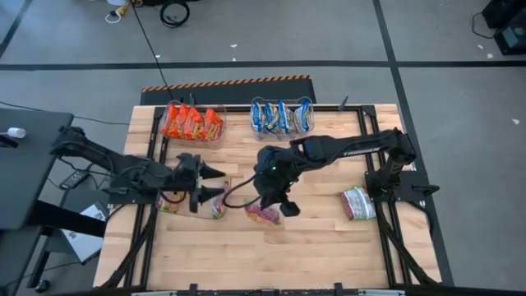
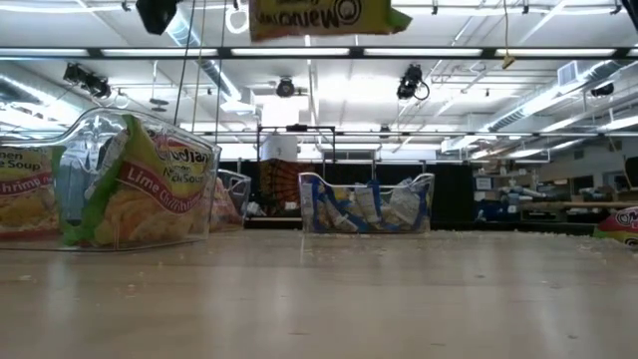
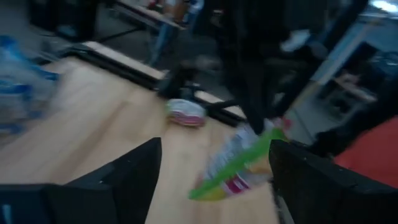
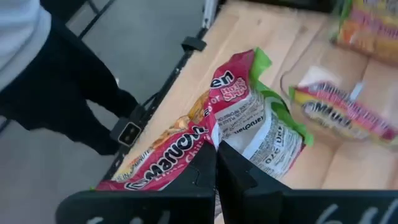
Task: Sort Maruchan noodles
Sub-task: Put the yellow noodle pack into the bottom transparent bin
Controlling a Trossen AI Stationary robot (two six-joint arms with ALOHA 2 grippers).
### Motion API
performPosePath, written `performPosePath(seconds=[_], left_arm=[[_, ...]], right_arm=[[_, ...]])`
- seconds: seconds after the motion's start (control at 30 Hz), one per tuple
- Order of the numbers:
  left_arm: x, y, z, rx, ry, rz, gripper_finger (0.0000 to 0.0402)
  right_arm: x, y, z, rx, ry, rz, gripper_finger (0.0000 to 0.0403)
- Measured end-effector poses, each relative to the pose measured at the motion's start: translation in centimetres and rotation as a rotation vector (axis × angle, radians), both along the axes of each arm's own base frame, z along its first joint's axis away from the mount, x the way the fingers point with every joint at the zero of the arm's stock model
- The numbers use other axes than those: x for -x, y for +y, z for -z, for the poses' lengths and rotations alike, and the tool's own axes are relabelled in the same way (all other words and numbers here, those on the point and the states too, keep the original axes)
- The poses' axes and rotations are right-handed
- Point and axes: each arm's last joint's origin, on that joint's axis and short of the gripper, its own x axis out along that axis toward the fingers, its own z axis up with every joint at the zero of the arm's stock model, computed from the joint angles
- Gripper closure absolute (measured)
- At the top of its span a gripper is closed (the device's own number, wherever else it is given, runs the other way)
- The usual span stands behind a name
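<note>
My right gripper (image 1: 282, 205) is shut on a green-and-red Maruchan packet (image 4: 249, 124) held above the table's middle; the low view shows that packet (image 2: 319, 15) high above the tabletop. My left gripper (image 1: 210, 182) stands open to the packet's left, over a clear bin (image 1: 197, 201) that holds green packets (image 2: 140, 189). Between its fingers, the left wrist view shows the lifted packet (image 3: 239, 165) farther off. Orange packets (image 1: 193, 123) and blue packets (image 1: 282, 117) stand on edge in two bins at the far edge. One more packet (image 1: 359, 203) lies flat at the right. My right gripper pinches the packet between its two fingers at an edge near the packet's middle (image 4: 214, 138), where the wrapper bends and shows printed front on one side and back on the other. The fingers slant down at it. The packet is lifted clear of the table.
The bin of orange packets (image 2: 224, 199) and the bin of blue ones (image 2: 364, 204) stand along the far edge. The black frame rails (image 1: 386, 238) run down both sides of the table. Bare wood (image 1: 271, 255) lies toward the near edge. A person stands beside the table (image 4: 37, 74).
</note>
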Motion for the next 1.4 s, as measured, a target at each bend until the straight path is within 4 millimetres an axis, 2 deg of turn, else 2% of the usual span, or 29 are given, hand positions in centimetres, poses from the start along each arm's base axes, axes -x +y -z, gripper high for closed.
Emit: performPosePath(seconds=[0.2,0.43,0.57,0.73,0.83,1.03,1.1,1.23,1.4], left_arm=[[-1.0,-1.5,-0.4,0.008,-0.092,0.069,0.0099],[-2.4,-2.3,-0.3,-0.148,-0.161,0.085,0.0102],[-3.1,-2.9,0.3,-0.315,-0.149,0.159,0.0102],[-4.1,-2.6,1.7,-0.381,-0.066,0.213,0.0102],[-4.0,-2.2,2.2,-0.394,-0.009,0.214,0.0102],[-2.5,0.0,1.0,-0.415,0.005,0.167,0.0102],[-2.5,0.8,0.0,-0.383,-0.078,0.173,0.0102],[-3.2,1.9,-2.1,-0.259,-0.351,0.322,0.0102],[-4.3,3.0,-3.4,-0.157,-0.588,0.382,0.0102]], right_arm=[[0.8,-0.5,-2.9,0.055,-0.094,-0.119,0.0397],[0.9,-0.6,-4.4,0.026,-0.161,-0.172,0.0396],[0.8,-1.2,-4.3,0.005,-0.115,-0.086,0.0396],[0.1,-2.1,-4.9,-0.029,-0.132,0.066,0.0396],[0.2,-2.4,-6.2,-0.085,-0.194,0.138,0.0396],[0.8,-2.4,-9.5,-0.213,-0.36,0.204,0.0396],[0.7,-2.5,-10.3,-0.213,-0.441,0.231,0.0396],[0.4,-2.6,-12.3,-0.213,-0.664,0.242,0.0396],[0.4,-2.6,-13.8,-0.222,-0.841,0.22,0.0396]])
